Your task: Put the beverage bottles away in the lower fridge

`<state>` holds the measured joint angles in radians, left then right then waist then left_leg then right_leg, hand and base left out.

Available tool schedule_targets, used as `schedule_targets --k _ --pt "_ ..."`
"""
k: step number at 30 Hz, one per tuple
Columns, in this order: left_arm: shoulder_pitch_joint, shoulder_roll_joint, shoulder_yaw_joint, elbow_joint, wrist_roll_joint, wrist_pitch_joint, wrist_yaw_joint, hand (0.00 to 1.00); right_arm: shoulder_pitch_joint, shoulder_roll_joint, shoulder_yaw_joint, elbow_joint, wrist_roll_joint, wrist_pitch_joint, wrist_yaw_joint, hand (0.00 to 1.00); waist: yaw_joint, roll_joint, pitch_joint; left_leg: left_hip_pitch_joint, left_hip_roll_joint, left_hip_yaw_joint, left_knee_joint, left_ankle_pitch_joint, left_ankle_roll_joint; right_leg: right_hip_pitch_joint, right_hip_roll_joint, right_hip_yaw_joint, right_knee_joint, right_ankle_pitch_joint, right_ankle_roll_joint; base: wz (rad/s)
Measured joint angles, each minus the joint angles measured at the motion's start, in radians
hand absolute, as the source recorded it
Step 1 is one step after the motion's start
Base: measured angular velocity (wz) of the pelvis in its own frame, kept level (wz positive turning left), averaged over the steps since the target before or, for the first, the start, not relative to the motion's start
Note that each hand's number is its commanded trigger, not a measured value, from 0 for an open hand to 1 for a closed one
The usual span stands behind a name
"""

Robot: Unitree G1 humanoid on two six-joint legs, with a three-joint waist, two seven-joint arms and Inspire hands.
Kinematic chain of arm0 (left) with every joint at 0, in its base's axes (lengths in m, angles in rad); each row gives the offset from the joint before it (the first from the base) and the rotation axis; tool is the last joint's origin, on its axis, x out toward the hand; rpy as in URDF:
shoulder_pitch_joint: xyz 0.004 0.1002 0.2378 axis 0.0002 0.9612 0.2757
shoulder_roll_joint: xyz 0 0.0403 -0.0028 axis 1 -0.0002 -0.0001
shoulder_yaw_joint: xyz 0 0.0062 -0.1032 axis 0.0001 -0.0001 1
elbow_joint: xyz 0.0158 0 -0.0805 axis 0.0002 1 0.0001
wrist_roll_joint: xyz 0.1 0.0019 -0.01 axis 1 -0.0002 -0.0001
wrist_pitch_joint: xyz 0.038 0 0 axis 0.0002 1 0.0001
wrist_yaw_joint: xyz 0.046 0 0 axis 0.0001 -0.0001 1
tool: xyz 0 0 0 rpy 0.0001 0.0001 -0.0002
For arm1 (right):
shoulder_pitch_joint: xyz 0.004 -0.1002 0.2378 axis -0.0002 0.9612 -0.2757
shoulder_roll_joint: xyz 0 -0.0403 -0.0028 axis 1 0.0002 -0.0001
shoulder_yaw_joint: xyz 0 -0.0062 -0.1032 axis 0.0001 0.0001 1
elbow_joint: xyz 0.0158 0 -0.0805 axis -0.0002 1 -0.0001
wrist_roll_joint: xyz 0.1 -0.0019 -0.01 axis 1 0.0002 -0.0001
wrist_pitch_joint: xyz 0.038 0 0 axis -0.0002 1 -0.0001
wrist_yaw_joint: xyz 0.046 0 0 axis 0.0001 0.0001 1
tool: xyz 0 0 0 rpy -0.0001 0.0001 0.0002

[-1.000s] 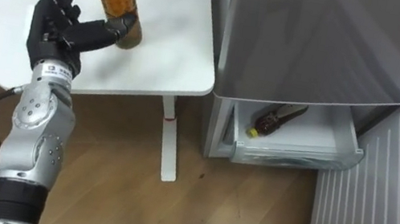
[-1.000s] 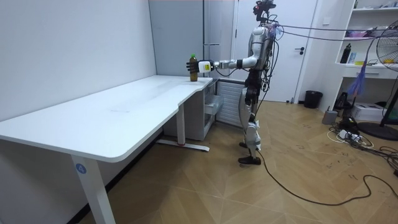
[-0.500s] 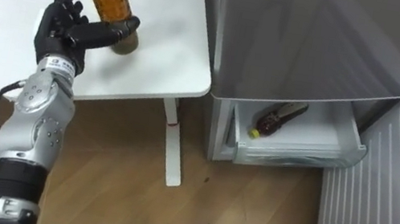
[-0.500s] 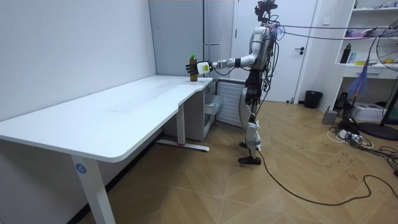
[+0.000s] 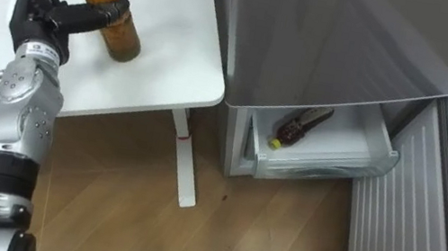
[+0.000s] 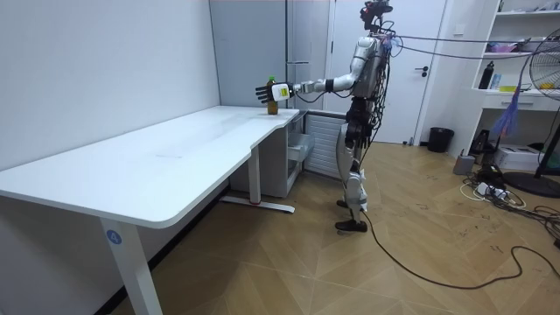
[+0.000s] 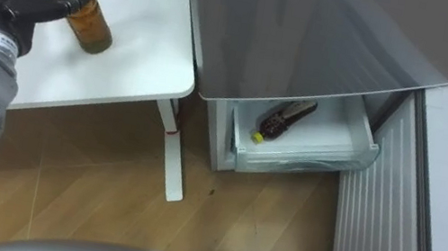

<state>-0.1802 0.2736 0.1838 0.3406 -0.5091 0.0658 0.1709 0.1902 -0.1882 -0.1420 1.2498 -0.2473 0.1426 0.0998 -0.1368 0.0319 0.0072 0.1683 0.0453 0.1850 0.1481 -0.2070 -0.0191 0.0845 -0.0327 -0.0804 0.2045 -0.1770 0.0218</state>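
Observation:
An amber drink bottle with a green cap (image 5: 112, 17) stands upright on the white table (image 5: 162, 60) near its right end. My left hand (image 5: 36, 10) is just left of it, fingers straight and pointing up, thumb laid across the bottle's middle. In the room view I stand by the fridge with my left arm stretched out to the bottle (image 6: 273, 107) and the left hand (image 6: 263, 91) beside it. The lower fridge drawer (image 5: 328, 157) is pulled out, and a dark bottle with a yellow cap (image 5: 295, 126) lies inside it.
The grey fridge body (image 5: 330, 34) rises right of the table, its open door (image 5: 404, 220) swung out at the lower right. A white table leg (image 5: 182, 160) stands on the wooden floor between me and the drawer.
My left arm has moved a little, so the thumb now lies across the bottle's middle instead of its base. The bottle still stands on the table. The head camera has shifted.

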Motion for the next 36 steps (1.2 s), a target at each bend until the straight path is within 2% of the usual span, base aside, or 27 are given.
schedule_targets --k 3,6,16,25,36 --pt "-0.010 0.019 0.000 0.000 0.000 0.000 -0.002 0.00 -0.002 -0.001 -0.003 -0.001 0.000 0.000 0.017 0.00 -0.003 0.000 0.0004 0.001 0.000 0.000 0.000 0.000 0.000 -0.002 0.000 0.001 -0.002 0.000 0.000 0.00" --pt "-0.029 0.025 0.001 0.000 0.000 0.000 0.000 0.00 -0.004 -0.001 -0.011 -0.007 0.001 -0.001 0.025 0.00 -0.002 0.001 0.0007 0.002 0.000 0.001 0.000 0.000 0.000 -0.002 0.000 0.001 -0.002 0.000 0.000 0.00" --pt "-0.066 0.027 0.000 0.002 0.001 0.001 -0.026 0.00 -0.010 -0.008 -0.036 0.001 0.001 0.001 0.026 0.00 -0.007 0.021 -0.0002 -0.002 0.000 0.005 -0.003 0.000 0.000 -0.013 0.001 0.008 0.003 0.000 0.000 0.00" --pt "-0.069 0.028 -0.018 0.043 -0.004 0.042 -0.111 0.00 -0.016 -0.008 -0.034 0.003 0.003 0.003 0.012 0.00 -0.022 0.019 0.0019 -0.003 0.000 0.008 0.003 0.000 0.000 -0.015 0.001 0.012 0.002 0.000 0.000 0.00" --pt "-0.086 0.092 -0.092 0.061 -0.007 0.045 -0.182 0.00 -0.013 -0.009 -0.030 0.001 0.007 0.001 -0.018 0.00 -0.024 0.025 -0.0018 -0.007 0.000 0.007 0.002 0.000 0.000 -0.011 0.001 0.009 0.003 0.001 -0.001 0.00"
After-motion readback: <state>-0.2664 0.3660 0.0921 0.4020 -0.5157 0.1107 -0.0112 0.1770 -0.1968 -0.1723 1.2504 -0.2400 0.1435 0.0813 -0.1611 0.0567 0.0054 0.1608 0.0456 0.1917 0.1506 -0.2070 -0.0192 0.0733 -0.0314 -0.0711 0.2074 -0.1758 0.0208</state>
